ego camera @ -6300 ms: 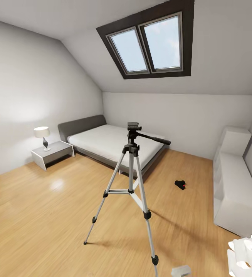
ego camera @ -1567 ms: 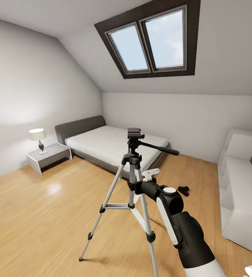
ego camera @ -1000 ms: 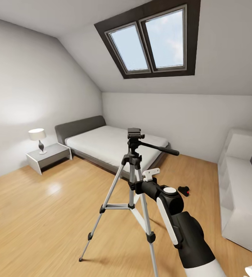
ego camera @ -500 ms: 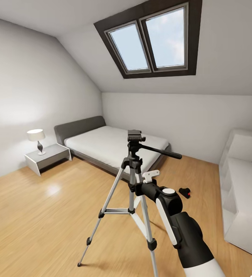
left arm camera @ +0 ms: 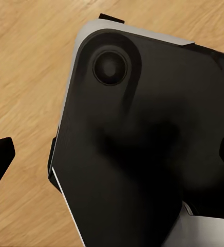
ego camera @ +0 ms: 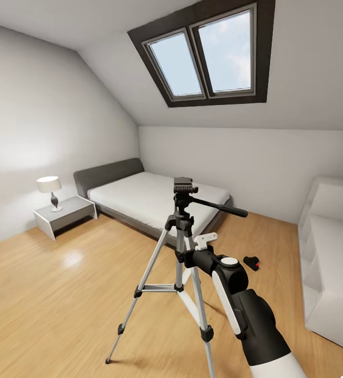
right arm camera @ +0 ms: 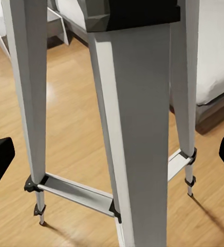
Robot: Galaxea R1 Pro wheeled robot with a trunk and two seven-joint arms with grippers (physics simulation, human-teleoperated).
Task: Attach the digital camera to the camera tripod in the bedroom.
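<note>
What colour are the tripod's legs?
Silver-white with black joints, clearest on the camera tripod in the head view.

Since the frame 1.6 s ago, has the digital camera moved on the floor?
No. The digital camera lies on the floor between the bed's foot corner and the white shelf, as before; the slight picture shift is the head camera's.

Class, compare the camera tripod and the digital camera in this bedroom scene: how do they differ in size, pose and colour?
The camera tripod stands tall and upright on three spread legs; the digital camera is small and lies low on the floor. The tripod's legs are silver-white with black joints; the camera is black with a red spot. The right gripper is near the tripod, the camera farther off. Both rest on the wood floor.
</note>
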